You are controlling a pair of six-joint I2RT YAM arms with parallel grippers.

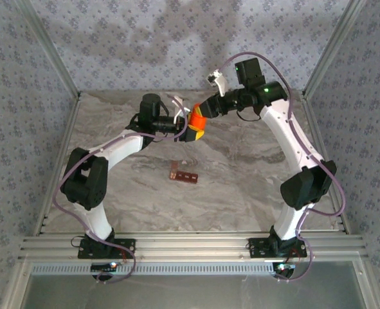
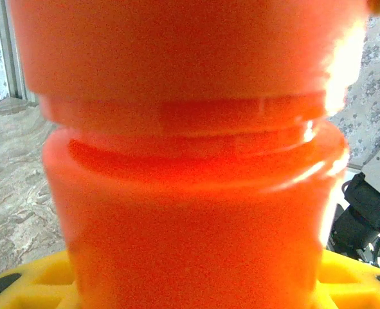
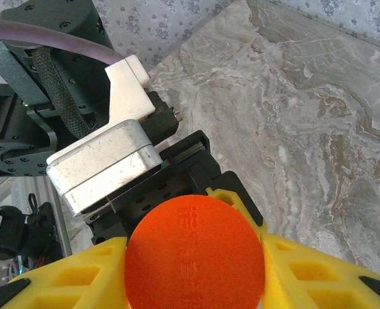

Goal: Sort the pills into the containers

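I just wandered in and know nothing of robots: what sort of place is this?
Probably a robot test bench in a lab: a left arm and a right arm bolted to a metal rail at a marbled table, patterned screens on three sides, and an orange bottle held between them.

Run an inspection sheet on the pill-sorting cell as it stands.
surface: marble-pattern table, no spills seen.
job's things: compartment strip lies flat mid-table, contents too small to tell; orange bottle held between the two arms, cap on.
clutter: nothing seen.
grippers: left gripper jaws closed on the bottle body; right gripper jaws closed against the cap's sides.
cables: purple cables loop along each arm, away from the bottle.
surroundings: patterned walls; aluminium frame at the near edge.
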